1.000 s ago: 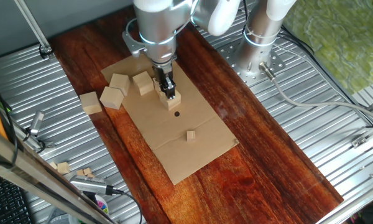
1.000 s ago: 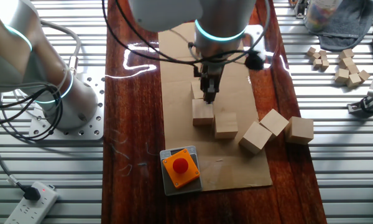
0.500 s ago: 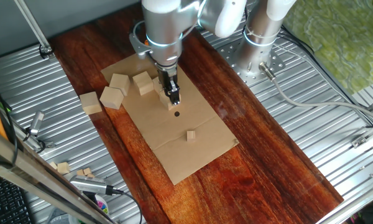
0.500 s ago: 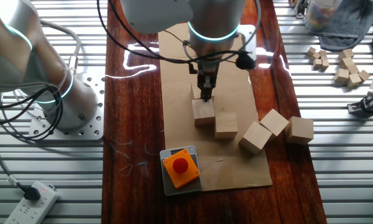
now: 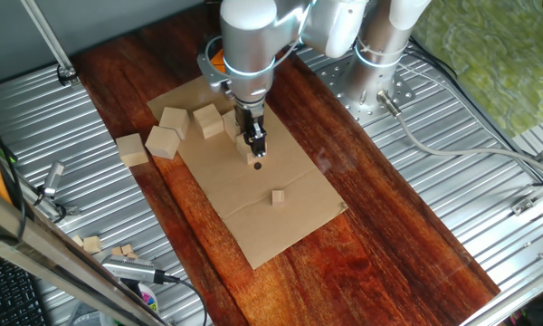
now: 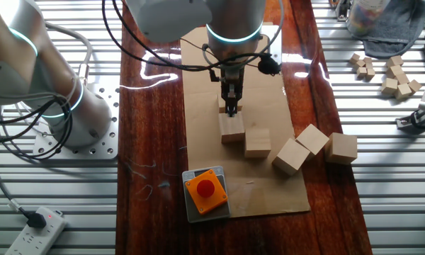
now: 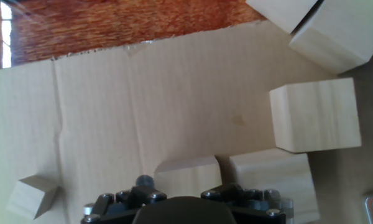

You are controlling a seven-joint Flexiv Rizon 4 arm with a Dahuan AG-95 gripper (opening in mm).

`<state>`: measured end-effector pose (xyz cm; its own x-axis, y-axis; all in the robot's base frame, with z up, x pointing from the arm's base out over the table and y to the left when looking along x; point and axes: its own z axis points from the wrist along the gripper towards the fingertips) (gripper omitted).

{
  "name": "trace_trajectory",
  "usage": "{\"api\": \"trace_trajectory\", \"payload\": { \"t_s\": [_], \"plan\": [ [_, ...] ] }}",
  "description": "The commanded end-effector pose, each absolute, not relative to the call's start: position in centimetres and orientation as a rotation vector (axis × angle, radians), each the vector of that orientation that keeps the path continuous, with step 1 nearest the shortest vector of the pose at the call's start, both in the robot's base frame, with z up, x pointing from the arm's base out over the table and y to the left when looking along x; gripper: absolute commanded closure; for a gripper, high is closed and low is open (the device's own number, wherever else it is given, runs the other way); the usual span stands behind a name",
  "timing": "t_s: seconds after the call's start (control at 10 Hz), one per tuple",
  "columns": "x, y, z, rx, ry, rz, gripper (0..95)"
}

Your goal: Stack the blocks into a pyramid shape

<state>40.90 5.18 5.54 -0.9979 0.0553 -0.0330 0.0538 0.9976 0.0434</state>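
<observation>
pincer (image 6: 230,110) hangs over the cardboard sheet (image 6: 269,191) on the desk (image 6: 152,170), fingers down just above one block (image 6: 231,129); jaw state cannot tell. second block (image 6: 257,142) just beside that one, three more blocks (image 6: 315,147) well apart from pincer.

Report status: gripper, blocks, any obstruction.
Gripper low over the cardboard among the blocks, jaw state unclear. No pyramid yet; all blocks at sheet level. Tiny cube and orange box stand apart.
</observation>
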Motion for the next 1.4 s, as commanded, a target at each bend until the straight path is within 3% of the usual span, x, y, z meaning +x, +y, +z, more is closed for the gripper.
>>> {"api": "trace_trajectory", "payload": {
  "t_s": [0.1,0.2,0.6,0.7,0.8,0.9,1.4],
  "plan": [
    [40.9,5.0,5.5,0.085,3.104,0.065,19.0],
    [40.8,5.0,5.4,0.084,3.104,0.061,38.0],
    [40.6,4.8,4.0,0.078,3.083,0.043,38.0],
    [40.6,4.8,3.9,0.082,3.084,0.037,57.0],
    [40.6,4.8,3.9,0.079,3.084,0.036,57.0],
    [40.6,4.8,3.9,0.082,3.087,0.039,95.0],
    [41.5,4.7,4.6,0.091,3.109,0.042,95.0]
  ]
}}
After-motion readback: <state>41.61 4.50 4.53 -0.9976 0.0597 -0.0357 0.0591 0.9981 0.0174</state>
